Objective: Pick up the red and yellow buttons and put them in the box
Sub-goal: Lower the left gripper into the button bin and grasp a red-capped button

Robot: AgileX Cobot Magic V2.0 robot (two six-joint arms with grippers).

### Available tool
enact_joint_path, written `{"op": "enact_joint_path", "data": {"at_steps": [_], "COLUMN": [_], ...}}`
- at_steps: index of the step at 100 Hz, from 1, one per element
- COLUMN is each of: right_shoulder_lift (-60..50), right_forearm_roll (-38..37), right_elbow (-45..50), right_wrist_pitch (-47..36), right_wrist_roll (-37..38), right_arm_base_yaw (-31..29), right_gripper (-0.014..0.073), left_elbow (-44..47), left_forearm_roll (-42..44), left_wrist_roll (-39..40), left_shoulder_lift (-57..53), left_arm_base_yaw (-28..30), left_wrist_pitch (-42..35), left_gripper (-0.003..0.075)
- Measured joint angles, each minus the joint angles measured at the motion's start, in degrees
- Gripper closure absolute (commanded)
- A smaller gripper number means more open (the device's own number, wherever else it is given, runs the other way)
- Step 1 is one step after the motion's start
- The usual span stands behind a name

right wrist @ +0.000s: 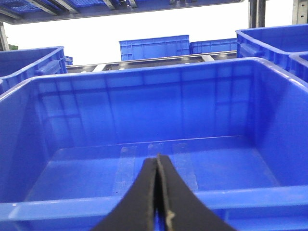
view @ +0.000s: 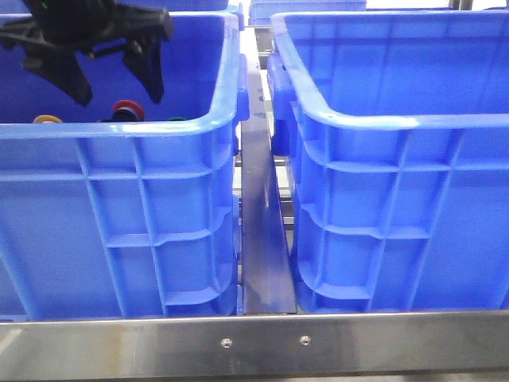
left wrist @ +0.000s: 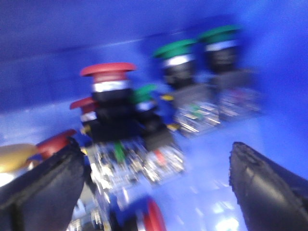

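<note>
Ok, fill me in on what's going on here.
The left gripper hangs open inside the left blue crate, over a pile of push buttons. It has nothing in its grasp yet. A red-capped button stands between its fingers in the left wrist view, with green-capped buttons behind; that view is blurred. A yellow cap peeks over the crate's front rim. The right gripper is shut and empty, poised at the right blue crate, which shows no buttons inside.

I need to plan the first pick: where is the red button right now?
In the front view the red button sits inside the left blue crate, just behind its near rim, under the open left tool, between the yellow button and a green one.
</note>
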State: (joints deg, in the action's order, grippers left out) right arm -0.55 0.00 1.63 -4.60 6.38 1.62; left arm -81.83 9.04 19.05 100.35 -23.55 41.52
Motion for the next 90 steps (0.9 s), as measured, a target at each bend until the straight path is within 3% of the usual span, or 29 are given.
{"op": "enact_joint_path", "data": {"at_steps": [22, 63, 74, 90], "right_shoulder_lift": [0.0, 0.0, 0.0, 0.0], "right_forearm_roll": [0.0, 0.0, 0.0, 0.0], "right_elbow": [0.0, 0.0, 0.0, 0.0], "right_wrist_pitch": [0.0, 0.0, 0.0, 0.0], "right_wrist_roll": [0.0, 0.0, 0.0, 0.0], "right_arm_base_yaw": [0.0, 0.0, 0.0, 0.0], "right_gripper": [0.0662, 0.0662, 0.0662, 0.0662], "left_elbow": [-0.2, -0.7, -0.7, -0.7], "left_forearm_roll": [5.6, 6.6, 6.6, 6.7], "left_wrist_roll": [5.3, 6.2, 6.2, 6.3], "left_shoulder_lift": [2.3, 6.5, 6.5, 6.5], "left_arm_base_yaw": [0.0, 0.0, 0.0, 0.0], "left_wrist_pitch": [0.0, -1.1, -2.1, -2.2], "left_gripper": [0.0192, 0.02, 0.0275, 0.0486]}}
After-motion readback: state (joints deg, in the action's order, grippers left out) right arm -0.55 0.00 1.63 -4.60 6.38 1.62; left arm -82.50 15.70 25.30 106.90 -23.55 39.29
